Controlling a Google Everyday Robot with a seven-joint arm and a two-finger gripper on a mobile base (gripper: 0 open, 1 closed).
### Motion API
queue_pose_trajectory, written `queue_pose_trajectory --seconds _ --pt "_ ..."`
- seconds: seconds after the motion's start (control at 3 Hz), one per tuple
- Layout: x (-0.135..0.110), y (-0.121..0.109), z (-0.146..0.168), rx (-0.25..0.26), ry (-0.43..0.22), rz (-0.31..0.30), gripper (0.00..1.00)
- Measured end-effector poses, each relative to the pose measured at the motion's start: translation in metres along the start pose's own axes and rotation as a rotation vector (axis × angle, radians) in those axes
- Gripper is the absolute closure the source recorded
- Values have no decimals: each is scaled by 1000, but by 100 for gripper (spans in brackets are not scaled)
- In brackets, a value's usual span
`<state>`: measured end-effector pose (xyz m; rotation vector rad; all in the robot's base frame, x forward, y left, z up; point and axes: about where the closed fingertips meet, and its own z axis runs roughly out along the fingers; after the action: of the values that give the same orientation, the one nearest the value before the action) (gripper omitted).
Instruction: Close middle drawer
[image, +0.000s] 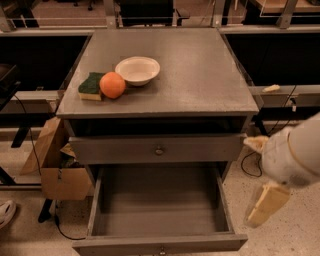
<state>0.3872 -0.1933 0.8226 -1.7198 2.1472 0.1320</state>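
Note:
The middle drawer (160, 243) is pulled far out of the grey cabinet (200, 75). Its inside is empty and its flat front, with a small round knob (161, 249), lies at the bottom edge of the camera view. Above it, the taller-fronted top drawer (200, 148) stands slightly ajar. The lowest drawer is hidden. My gripper (267, 202), on a white arm (295, 152), hangs to the right of the open drawer, near its front right corner and apart from it.
On the cabinet top lie a white bowl (137, 70), an orange (112, 84) and a green-and-yellow sponge (90, 86). A cardboard box (56, 170) and cables stand on the floor to the left. A cable (248, 165) lies on the floor to the right.

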Motion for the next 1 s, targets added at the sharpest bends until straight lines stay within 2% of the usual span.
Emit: queue_pose_trajectory --seconds 0.33,0.67,1.0 --pt "47 37 81 -106 -39 -6 0" --pt "90 83 151 -216 -86 -19 0" --pt "123 123 224 -307 -174 4 0"
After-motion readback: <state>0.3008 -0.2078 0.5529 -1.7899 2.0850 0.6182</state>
